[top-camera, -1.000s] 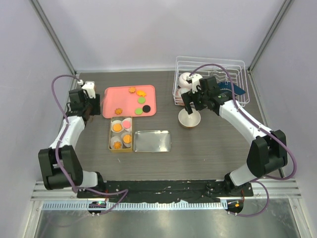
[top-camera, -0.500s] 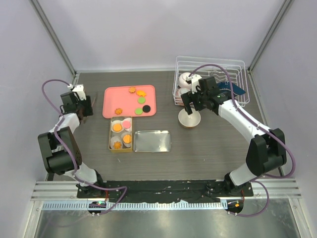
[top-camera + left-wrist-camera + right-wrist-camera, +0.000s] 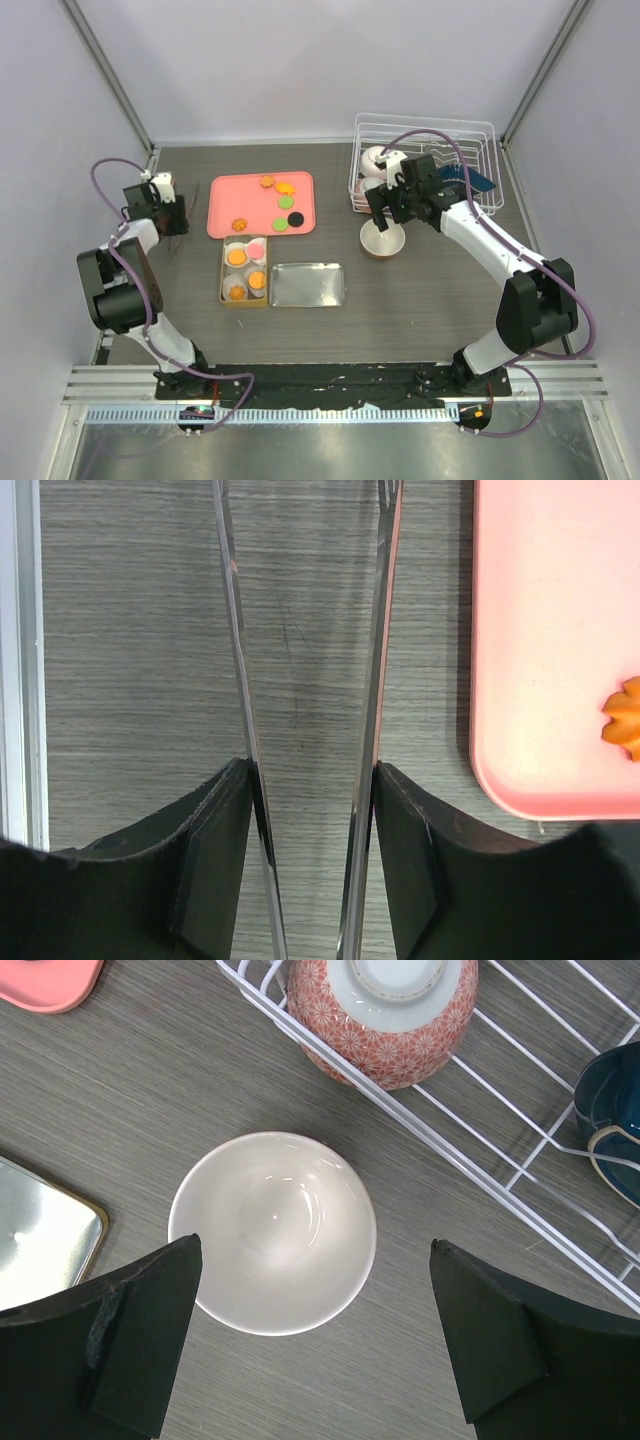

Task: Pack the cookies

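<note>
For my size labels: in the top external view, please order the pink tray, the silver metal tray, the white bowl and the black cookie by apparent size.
Largest to smallest:
1. pink tray
2. silver metal tray
3. white bowl
4. black cookie

Bright, even light (soft shadows)

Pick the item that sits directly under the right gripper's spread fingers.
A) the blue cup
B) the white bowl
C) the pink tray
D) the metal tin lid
B: in the right wrist view the white bowl stands on the table, centred below the open right gripper and just outside the wire rack.
</note>
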Robot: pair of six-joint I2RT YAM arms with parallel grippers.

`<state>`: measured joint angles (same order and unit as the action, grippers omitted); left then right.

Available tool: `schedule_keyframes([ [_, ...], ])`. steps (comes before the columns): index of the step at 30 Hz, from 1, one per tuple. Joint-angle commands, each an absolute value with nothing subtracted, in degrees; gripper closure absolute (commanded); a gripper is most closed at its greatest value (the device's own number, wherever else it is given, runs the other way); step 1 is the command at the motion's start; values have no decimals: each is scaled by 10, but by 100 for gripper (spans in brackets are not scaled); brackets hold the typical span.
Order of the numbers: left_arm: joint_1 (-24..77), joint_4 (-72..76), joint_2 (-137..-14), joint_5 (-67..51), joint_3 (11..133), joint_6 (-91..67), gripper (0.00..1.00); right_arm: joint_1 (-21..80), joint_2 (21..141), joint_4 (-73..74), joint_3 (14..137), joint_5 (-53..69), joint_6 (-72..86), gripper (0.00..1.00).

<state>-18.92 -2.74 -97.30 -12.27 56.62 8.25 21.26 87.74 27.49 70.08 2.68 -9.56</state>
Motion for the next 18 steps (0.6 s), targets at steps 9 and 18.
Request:
schedule_keyframes([
  [9, -193, -90, -1019, -126, 628, 110, 45, 215, 875, 265, 721, 33, -99, 0],
  [18, -192, -126, -1038, -123, 653, 118, 43, 216, 876, 265, 722, 33, -99, 0],
])
